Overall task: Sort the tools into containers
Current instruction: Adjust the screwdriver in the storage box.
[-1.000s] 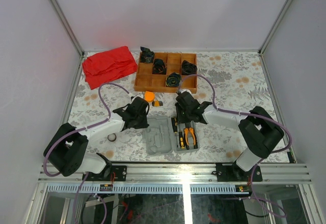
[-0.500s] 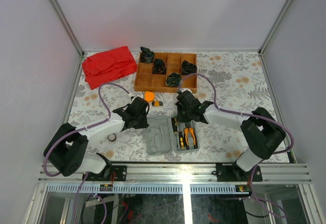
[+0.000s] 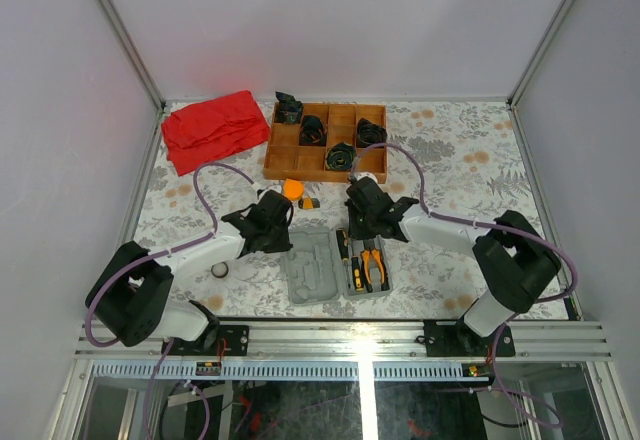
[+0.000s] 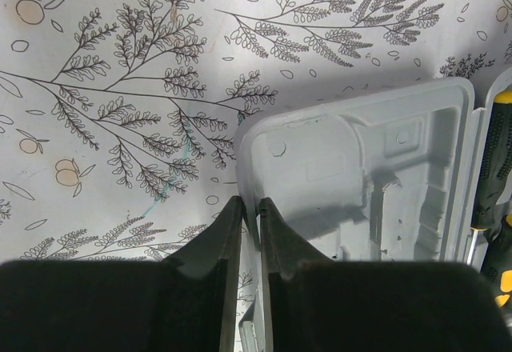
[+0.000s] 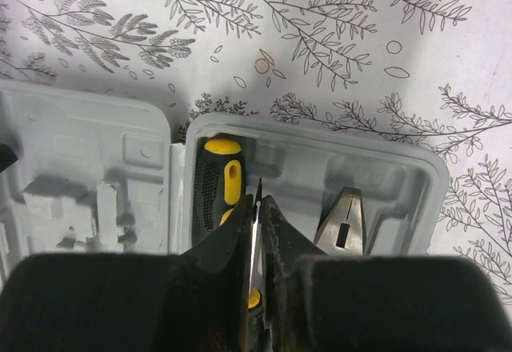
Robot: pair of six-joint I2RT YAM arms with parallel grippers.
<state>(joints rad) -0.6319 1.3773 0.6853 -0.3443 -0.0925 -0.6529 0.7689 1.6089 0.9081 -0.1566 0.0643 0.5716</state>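
The grey tool case (image 3: 312,275) lies open near the front edge. Its right half holds orange-handled pliers (image 3: 373,265) and black-and-yellow screwdrivers (image 3: 347,252). My left gripper (image 3: 286,244) is shut on the left rim of the case's empty lid (image 4: 376,168), with its fingertips (image 4: 232,224) pinching the edge. My right gripper (image 5: 258,208) is shut on the thin metal shaft of a screwdriver over the case's right half, beside a seated screwdriver (image 5: 220,178) and the pliers' nose (image 5: 342,222). The orange tape measure (image 3: 292,189), the small yellow-grey piece (image 3: 311,202) and the thin black ring (image 3: 222,271) lie on the cloth.
A brown wooden compartment tray (image 3: 300,158) holding black coiled bundles stands behind the case. A red cloth (image 3: 213,128) lies at the back left. A floral tablecloth (image 3: 470,175) covers the table, and white walls enclose it.
My right gripper has shifted very slightly over the case. The left gripper and the case have not visibly moved.
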